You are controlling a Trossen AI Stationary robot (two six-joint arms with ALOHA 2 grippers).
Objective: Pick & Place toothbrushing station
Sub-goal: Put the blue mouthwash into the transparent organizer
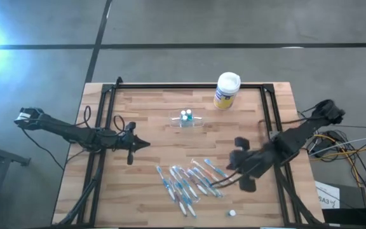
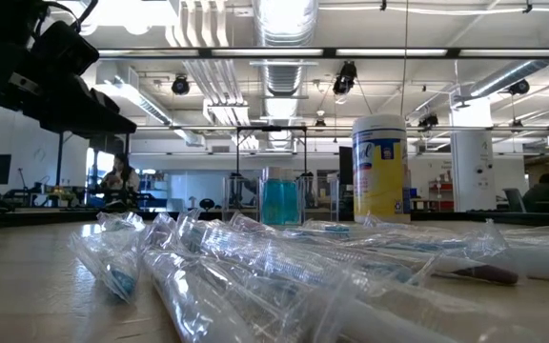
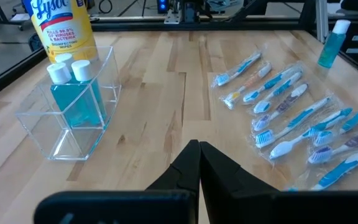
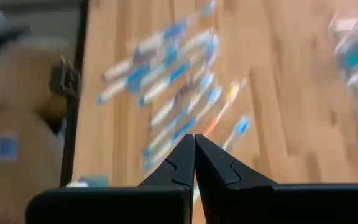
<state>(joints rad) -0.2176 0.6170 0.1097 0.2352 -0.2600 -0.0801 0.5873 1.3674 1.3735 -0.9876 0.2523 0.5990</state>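
Near the far middle of the table stands the clear cup (image 1: 187,119).
It looks light, stiff and slippery; grab a thin wall at the rim. Wrapped toothbrushes (image 1: 189,180) lie nearer. Left gripper (image 1: 140,144) and right gripper (image 1: 234,166), both pinched closed, hold nothing.

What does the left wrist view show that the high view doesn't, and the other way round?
Only the left wrist view: the clear organizer has compartments, one holding three white-capped blue bottles, and the canister reads Lysol. Its left gripper is shut, holding nothing.

Only the high view: the right gripper, shut, over the edge of the toothbrush pile, and both whole arms.

Both: wrapped toothbrushes, the organizer, the canister and a loose small bottle.
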